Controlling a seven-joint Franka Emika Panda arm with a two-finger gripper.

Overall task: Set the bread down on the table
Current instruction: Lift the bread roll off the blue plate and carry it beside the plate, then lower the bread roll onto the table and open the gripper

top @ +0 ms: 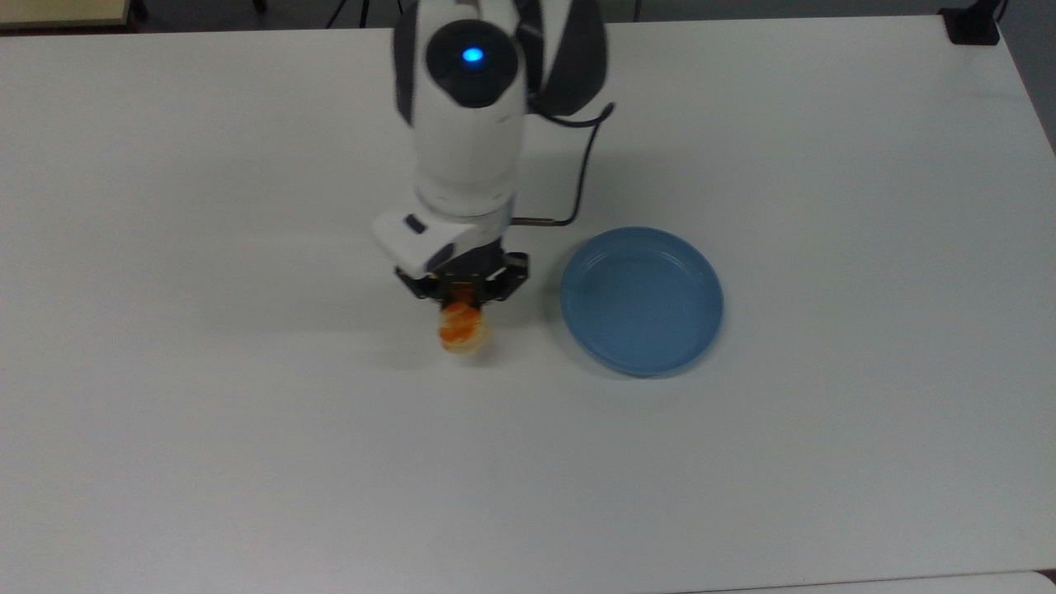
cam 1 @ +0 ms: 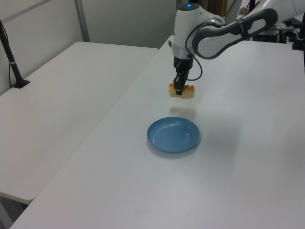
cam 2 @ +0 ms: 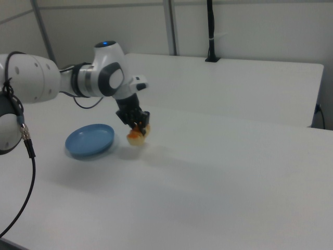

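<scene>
The bread (top: 464, 329), a small pale-tan bun with orange glazed patches, hangs in the air above the white table (top: 206, 412). My gripper (top: 462, 307) is shut on the bread from above. In the left view the bread (cam 1: 182, 90) floats well clear of the table (cam 1: 248, 157) with its shadow beneath, held by the gripper (cam 1: 178, 89). In the right view the gripper (cam 2: 136, 125) holds the bread (cam 2: 137, 134) just to the right of the blue plate.
A round blue plate (top: 642, 301) lies on the table to the top view's right of the gripper, with nothing in it; the plate (cam 1: 173, 135) (cam 2: 89, 140) also appears in both side views. A black cable (top: 582, 177) trails from the arm. White tabletop spreads all around.
</scene>
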